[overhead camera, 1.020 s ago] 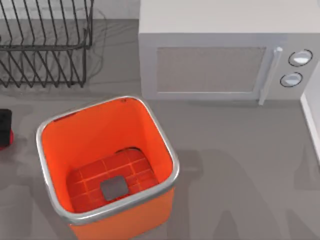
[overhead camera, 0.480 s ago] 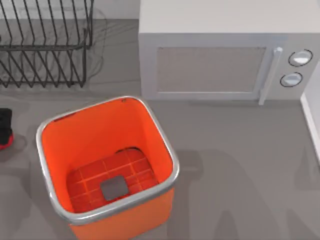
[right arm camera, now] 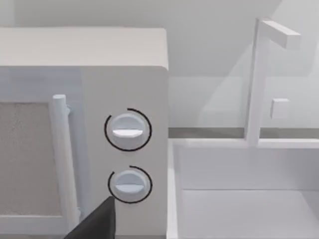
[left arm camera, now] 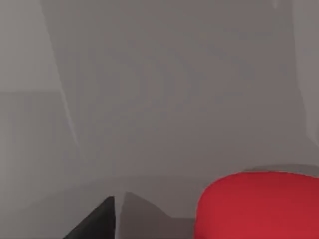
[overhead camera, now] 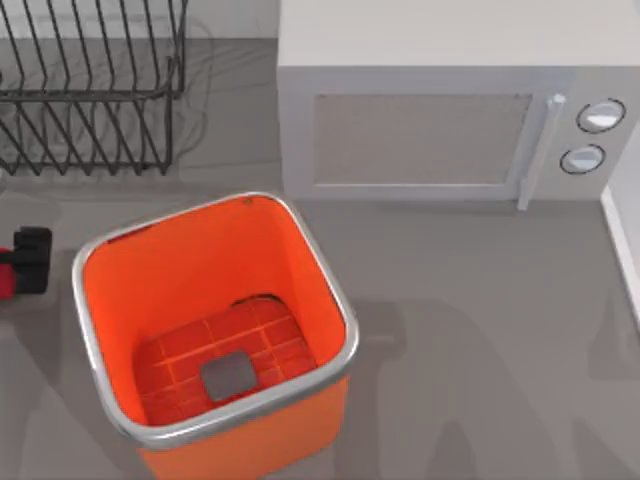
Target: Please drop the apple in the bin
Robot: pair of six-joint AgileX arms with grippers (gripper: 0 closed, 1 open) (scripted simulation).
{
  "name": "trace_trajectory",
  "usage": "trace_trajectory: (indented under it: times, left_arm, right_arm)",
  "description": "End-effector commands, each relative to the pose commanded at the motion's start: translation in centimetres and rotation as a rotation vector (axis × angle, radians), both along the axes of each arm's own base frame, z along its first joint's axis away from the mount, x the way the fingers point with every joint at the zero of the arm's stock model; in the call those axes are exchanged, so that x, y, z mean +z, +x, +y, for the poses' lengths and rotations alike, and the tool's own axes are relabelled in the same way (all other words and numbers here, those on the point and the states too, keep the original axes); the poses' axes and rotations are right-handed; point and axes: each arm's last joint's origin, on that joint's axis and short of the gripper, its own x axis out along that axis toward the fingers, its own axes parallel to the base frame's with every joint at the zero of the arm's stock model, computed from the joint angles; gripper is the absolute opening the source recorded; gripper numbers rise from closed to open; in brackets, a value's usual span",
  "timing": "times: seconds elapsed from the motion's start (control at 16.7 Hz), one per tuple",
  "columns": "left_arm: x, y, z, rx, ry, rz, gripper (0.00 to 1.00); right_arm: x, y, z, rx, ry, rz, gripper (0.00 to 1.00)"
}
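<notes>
Apple sits at the bench's left edge in the top view, a sliver of red right against my left gripper, whose black finger block lies just beside the bin's left wall and outside it. In the left wrist view the apple is a big red rounded mass close to the camera, with one black fingertip showing apart from it over grey bench; looks like I'm holding it, but I cannot tell for sure whether the fingers are clamped on it or just beside it. Apple is not in the bin: the bin's gridded orange floor with the grey square has nothing on it. Bin stands upright near the bench's front-left, silver rim all round. Behind it, at the back-left corner, the black wire rack. Back centre to right, the microwave, door shut, vertical handle and two round knobs on its right side. My right gripper is parked off toward the bench's right; its wrist view shows one black fingertip with the microwave knobs ahead and a white sink-like basin just beside the microwave; cannot tell how its fingers stand.
</notes>
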Motion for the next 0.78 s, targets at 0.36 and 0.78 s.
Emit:
trace_trajectory:
  times: [0.36, 0.78]
  left_arm:
    - [-1.08, 0.35, -0.21, 0.0, -0.001, 0.003, 1.0]
    - [-1.08, 0.35, -0.21, 0.0, -0.001, 0.003, 0.47]
  right_arm:
    - [0.0, 0.0, 0.0, 0.0, 0.0, 0.0, 1.0]
    - [0.0, 0.0, 0.0, 0.0, 0.0, 0.0, 1.0]
